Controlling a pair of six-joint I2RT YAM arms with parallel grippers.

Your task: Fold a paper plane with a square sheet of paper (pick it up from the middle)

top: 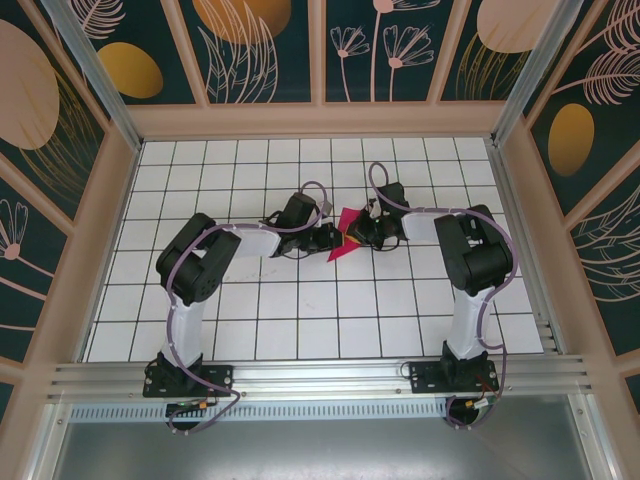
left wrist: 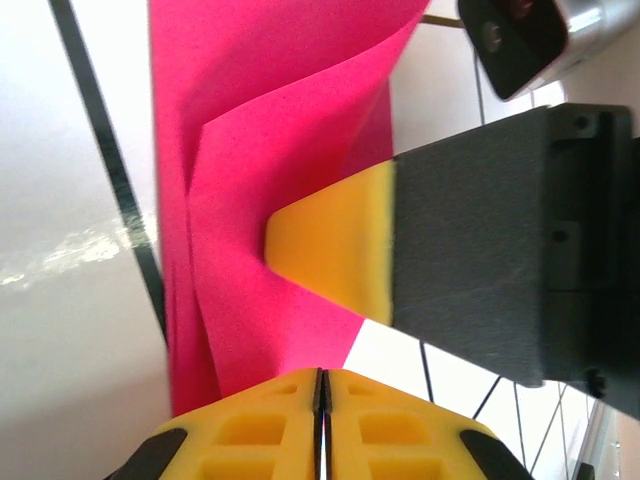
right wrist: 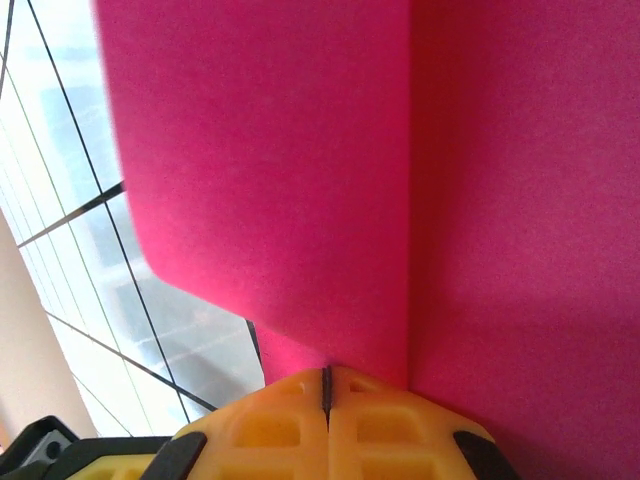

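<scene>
I work inside a walled bay: wood-framed panels (top: 260,50) painted with leaves and flowers close it in at 9, 12 and 3 o'clock, with a metal rail (top: 320,378) along the 6 o'clock edge. The white tabletop (top: 300,330) is ruled into a black grid. Open tiles lie on every side of the work, and most of the free room is toward 6 and 12 o'clock.

The left arm (top: 190,270) rises from 7 o'clock and the right arm (top: 470,250) from 5 o'clock. Both bend inward and meet just 12 o'clock of centre.

Between them is the sheet of paper (top: 343,240), well apart from every wall. It is thin, matte magenta-pink and unmarked. From above it looks partly folded, with a point aimed toward 7 o'clock. I cannot tell whether it touches the tabletop.

In the left wrist view the sheet stands in curved, overlapping layers with one soft fold. In the right wrist view a straight crease runs from 12 to 6 o'clock down its face, and a rounded corner hangs at 8 o'clock.

The left fingers (left wrist: 260,430) are yellow waffle-patterned pads. They are still slightly apart, and the sheet's lower edge runs into them, but they are not yet pinching the paper. One wedge-shaped yellow tip of the other arm lies against the pink face at 3 o'clock.

The right fingers (right wrist: 270,430) are fully closed, with the paper nipped at their seam.
</scene>
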